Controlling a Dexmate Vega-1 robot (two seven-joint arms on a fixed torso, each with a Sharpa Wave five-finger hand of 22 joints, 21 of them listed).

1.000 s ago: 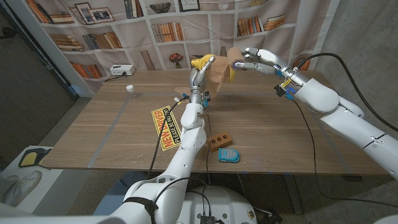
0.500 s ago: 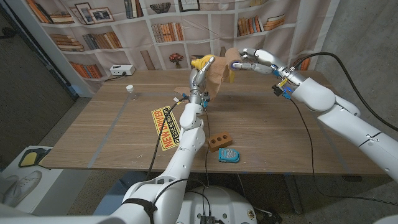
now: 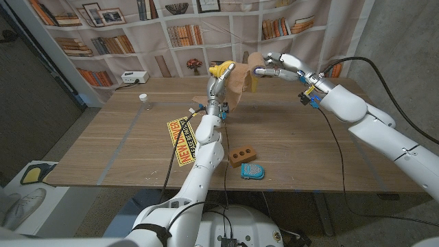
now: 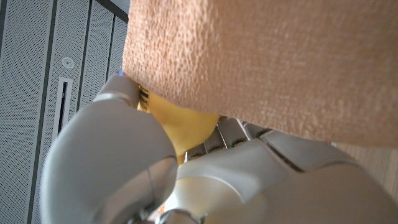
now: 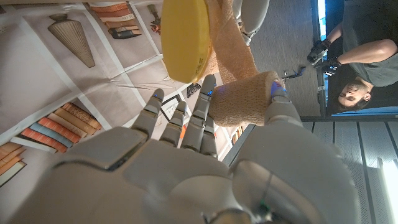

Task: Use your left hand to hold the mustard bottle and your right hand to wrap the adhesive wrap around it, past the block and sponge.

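- The mustard bottle (image 3: 223, 71) is held up above the far part of the wooden table (image 3: 288, 137) in the head view, gripped by your left hand (image 3: 219, 88), with tan adhesive wrap (image 3: 238, 86) draped over it.
- In the same view your right hand (image 3: 274, 67) is just beside the bottle, grasping the roll end of the wrap, and the strip runs between the two hands.
- Nearer the front edge of the table, well apart from the hands, lie the brown block (image 3: 243, 156) and the blue sponge (image 3: 252, 171), close to each other; a yellow sign (image 3: 182, 141) lies beside your left forearm.
- In the left wrist view your left hand (image 4: 186, 174) clasps the yellow bottle (image 4: 183, 121), with the textured wrap (image 4: 280, 62) lying over it.
- In the right wrist view your right hand (image 5: 186, 162) pinches the roll of wrap (image 5: 245, 99) between thumb and fingers, its strip leading to the bottle's yellow body (image 5: 185, 37).
- A person (image 5: 364, 68) shows at the edge of that view.
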